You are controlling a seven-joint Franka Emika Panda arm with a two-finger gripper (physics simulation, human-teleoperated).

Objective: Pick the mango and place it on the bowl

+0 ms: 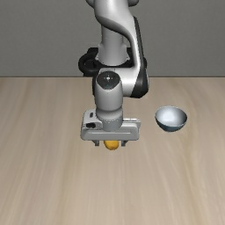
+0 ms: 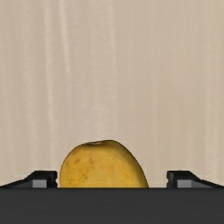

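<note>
Mango (image 2: 102, 166) rests on the wooden table (image 1: 44, 176), straddled by the gripper (image 1: 111, 141), whose fingers stand wide apart with a gap on either side and hold nothing. The squeeze, lift and carry look yet to come. The grey bowl (image 1: 171, 119) stands nearby, toward the exterior view's right.

Mango (image 2: 102, 164) between fingers (image 2: 40, 180) (bowl (image 1: 171, 119) well apart)

The mango (image 2: 103, 164) sits between the hand's (image 2: 112, 180) parted fingertips (image 2: 42, 178).
</note>
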